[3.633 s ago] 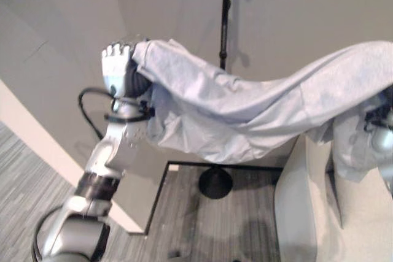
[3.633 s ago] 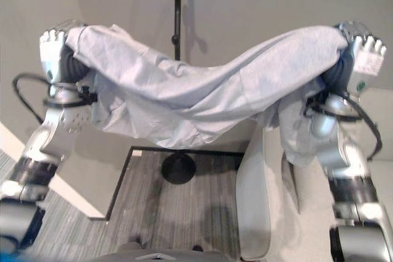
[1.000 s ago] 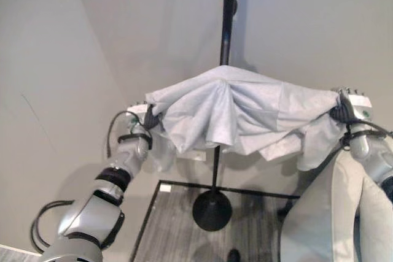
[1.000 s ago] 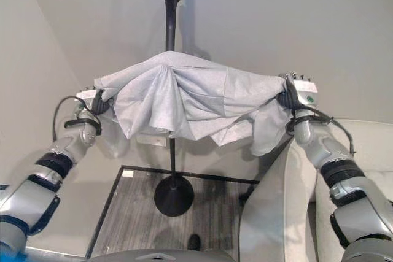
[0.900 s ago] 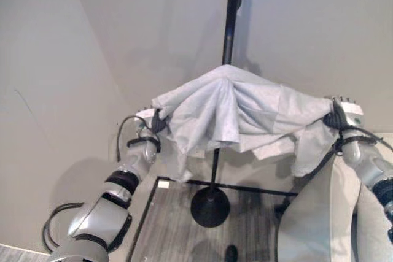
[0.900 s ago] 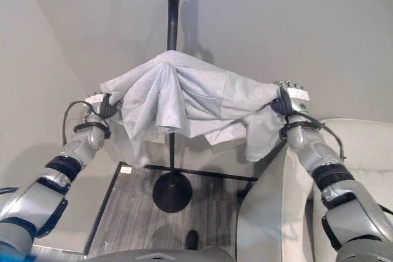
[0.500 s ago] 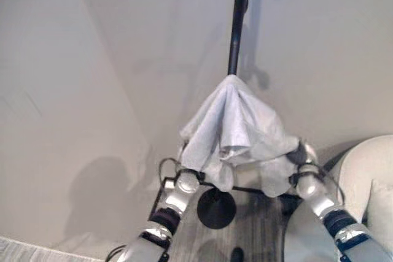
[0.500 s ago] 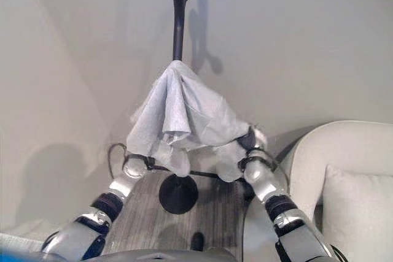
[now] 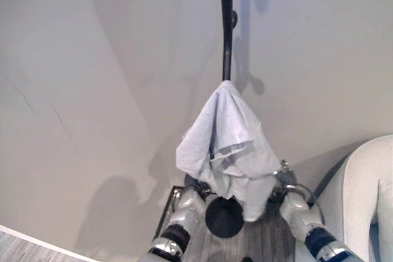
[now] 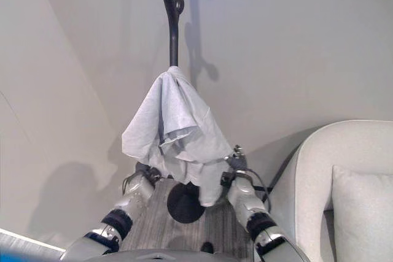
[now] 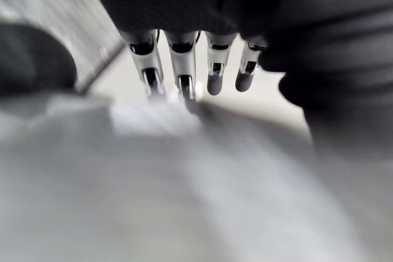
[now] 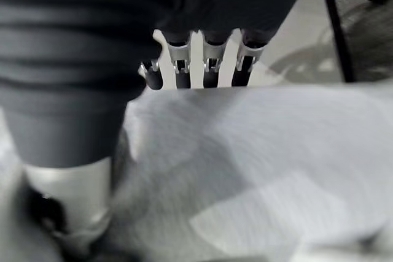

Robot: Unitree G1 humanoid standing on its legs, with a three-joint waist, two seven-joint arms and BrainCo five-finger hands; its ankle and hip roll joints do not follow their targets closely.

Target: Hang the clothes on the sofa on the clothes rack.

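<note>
The cloth [image 9: 226, 136] hangs draped over a hook of the rack [image 9: 226, 23], beside the sofa [image 10: 344, 170]. The left hand [image 11: 184, 59] and right hand [image 12: 196, 59] reach under its hem with fingers straight.

Plain grey walls [image 10: 295, 47] meet in a corner; below lies what looks like grey wood-grain floor [image 10: 153, 225], with a pale sofa [image 10: 344, 170] and cushion [image 10: 362, 213] alongside.
</note>
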